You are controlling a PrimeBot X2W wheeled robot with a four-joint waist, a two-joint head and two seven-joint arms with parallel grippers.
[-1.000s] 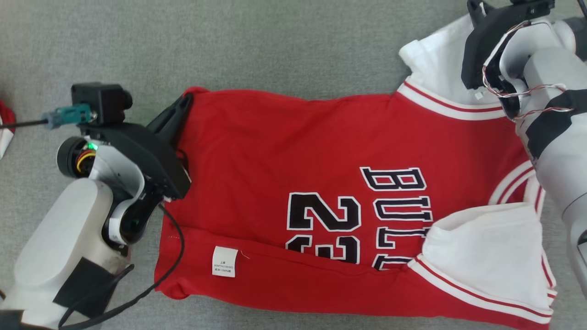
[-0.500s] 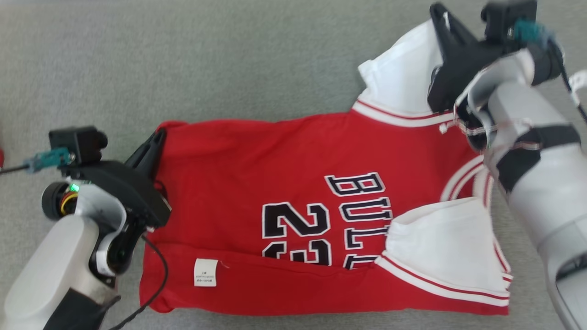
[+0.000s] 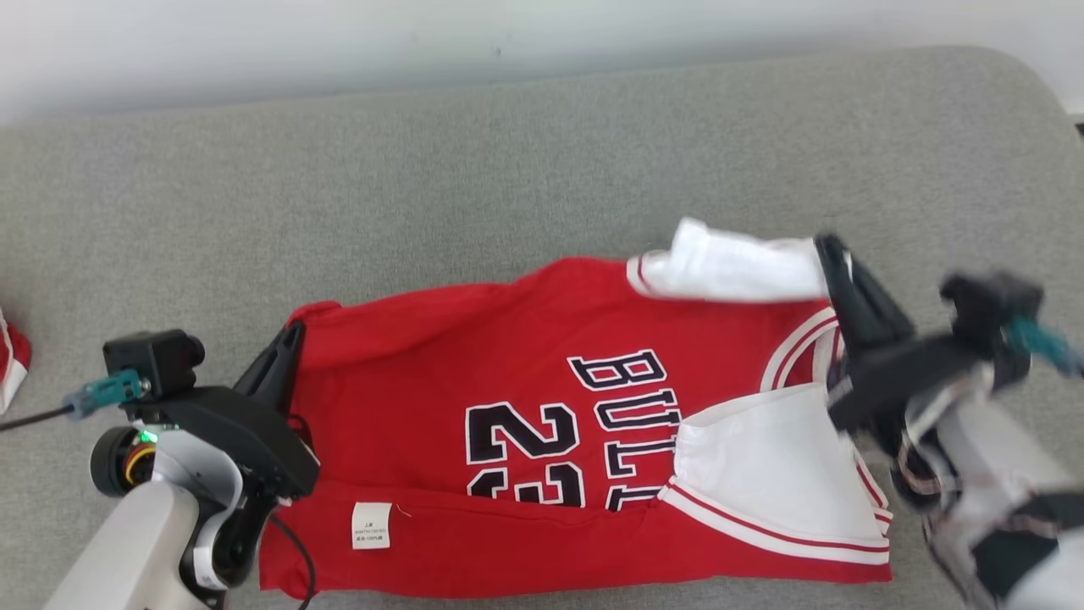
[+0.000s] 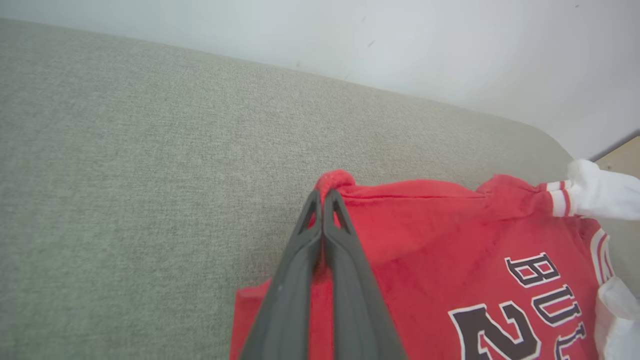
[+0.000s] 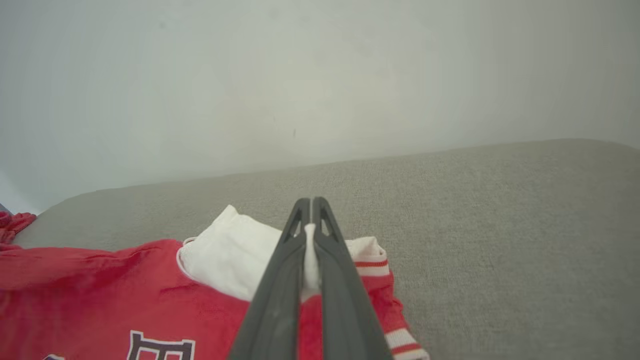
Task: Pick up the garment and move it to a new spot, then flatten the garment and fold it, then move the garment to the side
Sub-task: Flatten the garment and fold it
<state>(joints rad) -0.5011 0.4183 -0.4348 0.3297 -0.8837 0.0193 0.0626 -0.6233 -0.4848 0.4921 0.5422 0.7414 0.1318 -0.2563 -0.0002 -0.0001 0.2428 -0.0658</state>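
Red jersey [image 3: 474, 339] lies on a grey cushion [image 3: 423, 169]. On its edge nearest the wall [image 3: 339, 51], the left hand [image 3: 292, 336] pinches the hem corner [image 4: 336, 180] and the right hand [image 3: 828, 247] the white sleeve [image 3: 728, 271], now pulled inward, probably starting the fold.

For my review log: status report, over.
Left gripper shut on corner of red basketball jersey. Right gripper shut on its white sleeve. Jersey on grey fabric cushion; red cloth far left, apart.

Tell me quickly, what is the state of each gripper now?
Left gripper: closed on the red hem corner of the jersey.
Right gripper: closed on the jersey's white sleeve.
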